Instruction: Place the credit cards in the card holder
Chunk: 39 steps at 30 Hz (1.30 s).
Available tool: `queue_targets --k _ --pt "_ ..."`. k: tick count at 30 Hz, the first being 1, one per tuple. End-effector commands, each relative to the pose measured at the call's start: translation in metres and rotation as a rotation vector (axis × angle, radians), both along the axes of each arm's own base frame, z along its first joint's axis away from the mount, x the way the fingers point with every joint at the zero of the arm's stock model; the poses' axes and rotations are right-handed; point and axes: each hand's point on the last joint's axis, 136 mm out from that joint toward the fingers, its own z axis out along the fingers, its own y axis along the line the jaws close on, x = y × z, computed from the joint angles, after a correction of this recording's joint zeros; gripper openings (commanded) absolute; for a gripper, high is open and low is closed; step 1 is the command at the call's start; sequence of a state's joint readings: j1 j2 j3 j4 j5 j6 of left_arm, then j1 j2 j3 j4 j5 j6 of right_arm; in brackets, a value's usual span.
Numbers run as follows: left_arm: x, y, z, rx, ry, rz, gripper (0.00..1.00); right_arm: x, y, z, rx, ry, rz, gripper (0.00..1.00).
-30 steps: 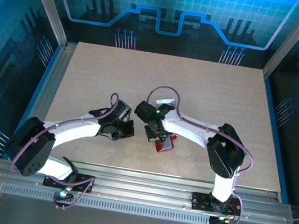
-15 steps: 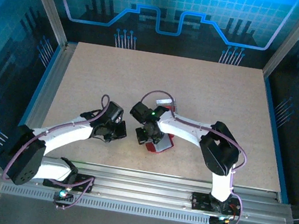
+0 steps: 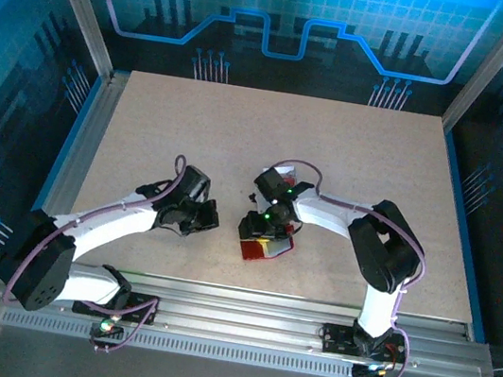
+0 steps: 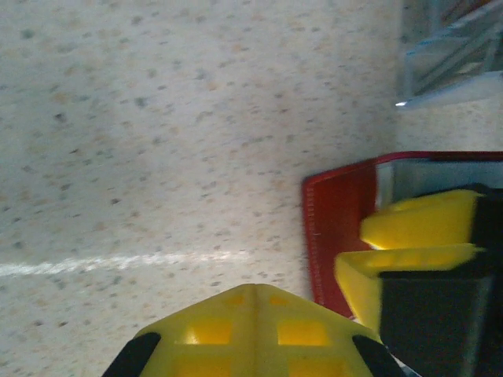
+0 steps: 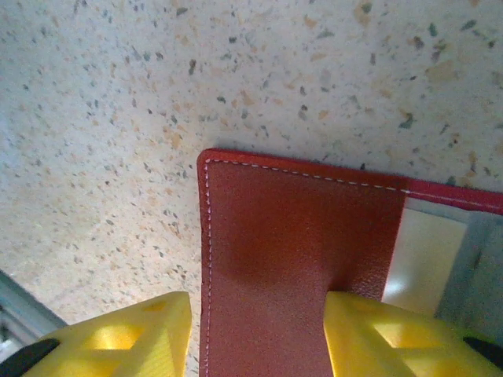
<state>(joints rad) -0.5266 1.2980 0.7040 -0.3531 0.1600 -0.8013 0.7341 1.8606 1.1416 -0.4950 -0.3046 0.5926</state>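
Speckled beige composite, matte and faintly grainy, makes up the table [image 3: 352,157] you are working on. Blue printed panels and aluminium rails close it in on all sides.

Look low and just right of centre in the overhead view. The card holder [image 3: 266,250] lies flat there near the front rail, a small red square-ish wallet.

Your right gripper [image 3: 261,236] sits directly on top of it. From the right wrist camera, the card holder [image 5: 291,251] shows pebbled red leather with a rounded corner and a fine line of pale stitching along its edge. The right gripper [image 5: 259,314] has its two yellow moulded fingers [image 5: 118,338] apart at a moderate width. The red flap runs up between them. The finger at lower right meets the leather, while the one at lower left stands just off the flap's edge over bare table.

At the right of that frame, a grey-clear plastic sleeve [image 5: 428,259] covers a pale glossy panel. You cannot tell whether that is a card.

Your left gripper [image 3: 209,217] rests just left of the wallet, apart from it. In the left wrist view the left gripper [image 4: 251,314] appears as one yellow ribbed wedge, its fingers pressed together on nothing. The card holder [image 4: 338,228] lies at the right of that frame, with the right gripper [image 4: 409,247] over it.
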Motion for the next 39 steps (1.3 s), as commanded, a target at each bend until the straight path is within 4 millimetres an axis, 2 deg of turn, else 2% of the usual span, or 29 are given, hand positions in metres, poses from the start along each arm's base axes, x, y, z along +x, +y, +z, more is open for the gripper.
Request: queue_targets --k 1,9,12,17,23,28,33,39 --pt "0.007 -0.029 0.015 -0.068 -0.026 -0.081 0.0 0.0 0.006 0.008 0.125 0.049 -0.035 0.45" --pt "0.02 -0.072 0.0 -0.135 0.02 -0.12 0.0 0.002 -0.009 -0.001 0.161 0.092 -0.092 0.11" --pt "0.023 -0.08 -0.013 -0.124 0.046 -0.122 0.0 0.002 -0.012 -0.004 0.161 0.097 -0.098 0.08" --pt "0.023 -0.092 -0.032 -0.105 0.075 -0.15 0.0 0.001 -0.013 -0.004 0.164 0.099 -0.093 0.06" --pt "0.008 -0.071 -0.066 0.001 0.133 -0.123 0.0 0.006 -0.021 0.014 0.127 0.031 -0.07 0.1" --pt "-0.003 -0.055 -0.084 0.081 0.151 -0.14 0.0 0.015 -0.045 0.022 -0.022 -0.055 -0.043 0.25" --pt "-0.008 -0.05 -0.089 0.101 0.155 -0.148 0.0 0.028 -0.072 0.014 -0.21 -0.108 -0.024 0.27" --pt "-0.009 -0.05 -0.089 0.1 0.155 -0.153 0.0 0.038 -0.083 0.008 -0.31 -0.142 -0.006 0.28"
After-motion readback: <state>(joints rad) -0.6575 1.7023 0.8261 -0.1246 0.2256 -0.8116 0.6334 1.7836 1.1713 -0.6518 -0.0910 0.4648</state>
